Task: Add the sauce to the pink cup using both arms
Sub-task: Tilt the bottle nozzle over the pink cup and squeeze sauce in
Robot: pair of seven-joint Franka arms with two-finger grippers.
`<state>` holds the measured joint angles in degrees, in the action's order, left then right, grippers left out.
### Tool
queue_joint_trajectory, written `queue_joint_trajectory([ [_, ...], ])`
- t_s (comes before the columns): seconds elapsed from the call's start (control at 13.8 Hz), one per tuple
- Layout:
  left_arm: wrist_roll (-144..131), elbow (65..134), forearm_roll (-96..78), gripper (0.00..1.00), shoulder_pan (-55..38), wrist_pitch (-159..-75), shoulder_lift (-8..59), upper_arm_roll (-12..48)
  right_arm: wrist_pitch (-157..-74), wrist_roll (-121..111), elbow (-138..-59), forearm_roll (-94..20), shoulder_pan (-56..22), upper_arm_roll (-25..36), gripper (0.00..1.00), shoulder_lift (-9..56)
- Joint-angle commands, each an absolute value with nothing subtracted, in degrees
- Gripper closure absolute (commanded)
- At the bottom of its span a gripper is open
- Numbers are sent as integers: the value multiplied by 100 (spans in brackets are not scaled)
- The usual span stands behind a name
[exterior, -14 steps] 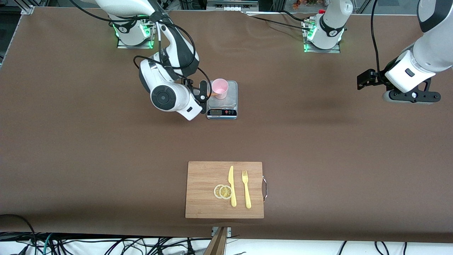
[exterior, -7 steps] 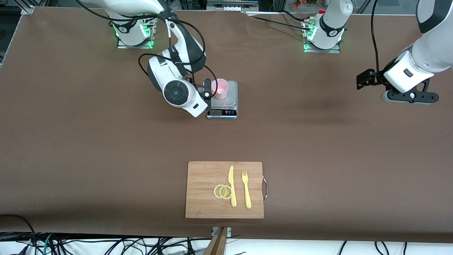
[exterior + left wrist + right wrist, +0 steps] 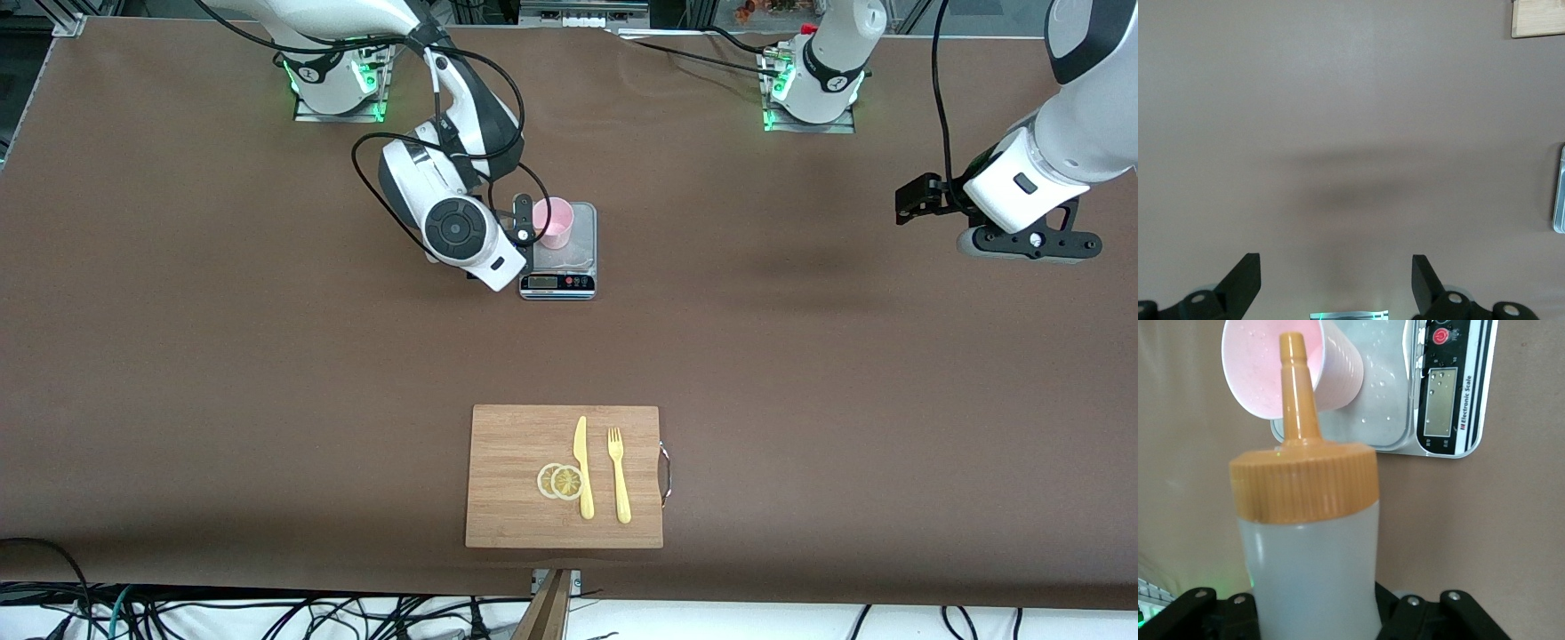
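The pink cup (image 3: pixel 553 221) stands on a small silver scale (image 3: pixel 578 258) in the middle of the table's robot side. My right gripper (image 3: pixel 523 227) is beside the cup, shut on the sauce bottle (image 3: pixel 1308 560), a whitish squeeze bottle with an orange cap. In the right wrist view the orange nozzle (image 3: pixel 1297 387) points at the cup's mouth (image 3: pixel 1265 367), close to its rim. In the front view the arm hides the bottle. My left gripper (image 3: pixel 916 203) waits open and empty above bare table at the left arm's end; its fingertips (image 3: pixel 1245 280) stand wide apart.
A wooden cutting board (image 3: pixel 516 476) lies near the front camera's edge with two lemon slices (image 3: pixel 560 481), a yellow knife (image 3: pixel 582 467) and a yellow fork (image 3: pixel 619 474). The scale's display (image 3: pixel 1438 420) shows in the right wrist view. Water drops lie on the scale's platform.
My right arm has shifted and turned a little at the scale and kept the bottle's nozzle close to the cup. The left arm has barely moved.
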<state>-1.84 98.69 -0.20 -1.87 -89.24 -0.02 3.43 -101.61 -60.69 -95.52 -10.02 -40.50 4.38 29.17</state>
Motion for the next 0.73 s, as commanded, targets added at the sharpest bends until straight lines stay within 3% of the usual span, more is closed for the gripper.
queue_joint_trajectory([
  [0.0,-70,9870,0,1,-158,-8886,-18,369,-10134,-5977,-9571,-870,-4175,457,100,2883],
  [0.65,-70,9870,-9,1,-158,-8886,-18,369,-9879,-5749,-9484,-361,-4298,466,100,2865],
])
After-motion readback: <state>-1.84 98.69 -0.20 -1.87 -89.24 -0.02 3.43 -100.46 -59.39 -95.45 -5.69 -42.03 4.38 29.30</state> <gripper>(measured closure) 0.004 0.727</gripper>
